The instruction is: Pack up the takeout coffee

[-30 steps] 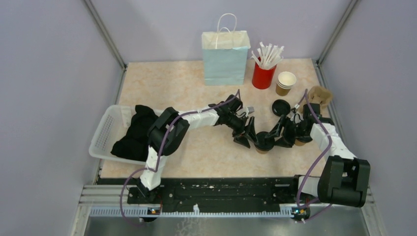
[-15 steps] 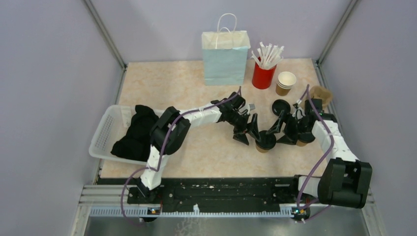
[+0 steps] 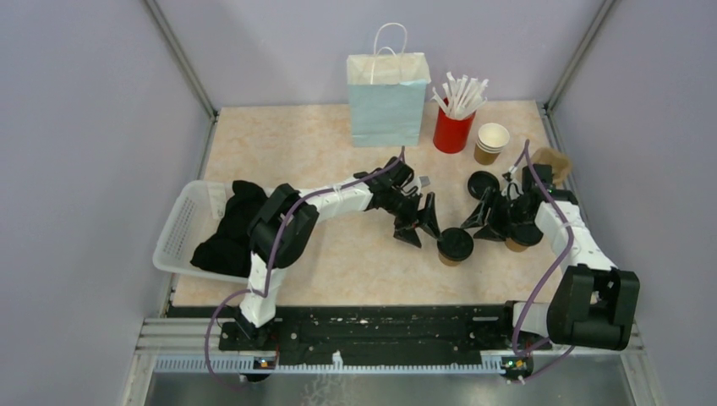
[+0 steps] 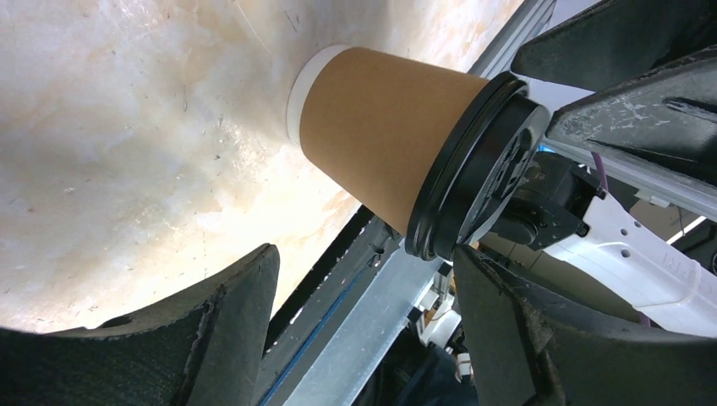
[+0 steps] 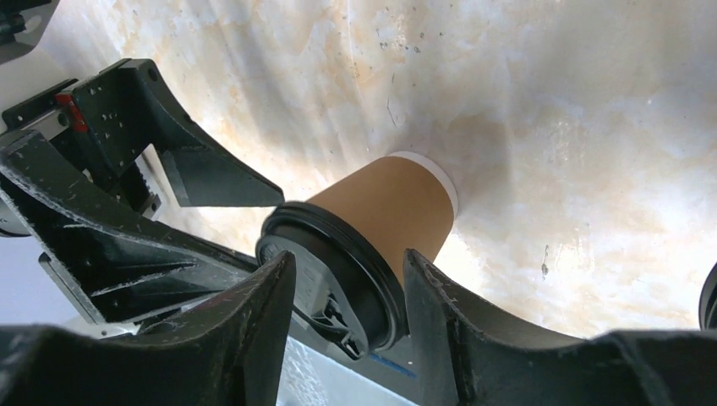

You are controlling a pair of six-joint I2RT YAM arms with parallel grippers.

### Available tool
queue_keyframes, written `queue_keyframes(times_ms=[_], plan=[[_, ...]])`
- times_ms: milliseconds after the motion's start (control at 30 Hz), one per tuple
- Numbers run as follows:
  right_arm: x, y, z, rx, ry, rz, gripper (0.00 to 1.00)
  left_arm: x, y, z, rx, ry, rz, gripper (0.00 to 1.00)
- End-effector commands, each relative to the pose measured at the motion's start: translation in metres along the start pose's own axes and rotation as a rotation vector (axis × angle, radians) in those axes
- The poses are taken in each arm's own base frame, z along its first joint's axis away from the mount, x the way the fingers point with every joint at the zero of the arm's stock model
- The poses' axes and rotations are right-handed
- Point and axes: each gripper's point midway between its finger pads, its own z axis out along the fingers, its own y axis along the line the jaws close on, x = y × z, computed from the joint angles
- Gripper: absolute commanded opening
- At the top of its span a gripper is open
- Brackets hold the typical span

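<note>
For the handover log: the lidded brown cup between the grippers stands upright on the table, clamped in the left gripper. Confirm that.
Not clamped. The lidded brown cup does stand upright on the table, but the left gripper is open and apart from it, as the top external view shows.

Place: robot lab test cell.
Enclosure: plain lilac walls (image 3: 84, 127) joined by metal corner posts (image 3: 182, 63).
Bench (image 3: 287, 144): beige marbled top, reaching wall to wall.
Rig: left arm (image 3: 338, 201) and right arm (image 3: 575, 241), white and black, on a black rail (image 3: 380, 334) at the near edge; purple cables (image 3: 541, 288) run along them.
</note>
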Motion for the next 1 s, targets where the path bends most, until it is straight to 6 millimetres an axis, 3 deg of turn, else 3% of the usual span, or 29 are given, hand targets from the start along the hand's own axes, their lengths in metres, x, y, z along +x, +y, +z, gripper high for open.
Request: queue_keyframes(times_ms=[0,100,267,500,633,967], plan=[[-0.012,0.009,-0.002,-0.022,-0.041,-0.043,0.48,-0.009,-0.024,-0.010,0.056,-0.043,0.054,0.83],[-0.008,0.005,0.000,-0.012,-0.035,-0.039,0.46,-0.010,-0.025,-0.011,0.054,-0.047,0.055,0.83],[-0.006,0.005,-0.001,-0.012,-0.034,-0.041,0.46,-0.005,-0.019,-0.010,0.052,-0.037,0.032,0.66],[-0.001,0.006,-0.002,-0.023,-0.025,-0.040,0.46,-0.008,-0.019,-0.011,0.041,-0.044,0.043,0.67],[0.001,0.008,-0.006,-0.025,-0.025,-0.043,0.50,-0.010,-0.025,-0.019,0.037,-0.083,0.066,0.78],[0.014,0.007,-0.007,-0.013,-0.002,-0.055,0.52,-0.008,-0.018,-0.013,0.045,-0.063,0.046,0.71]])
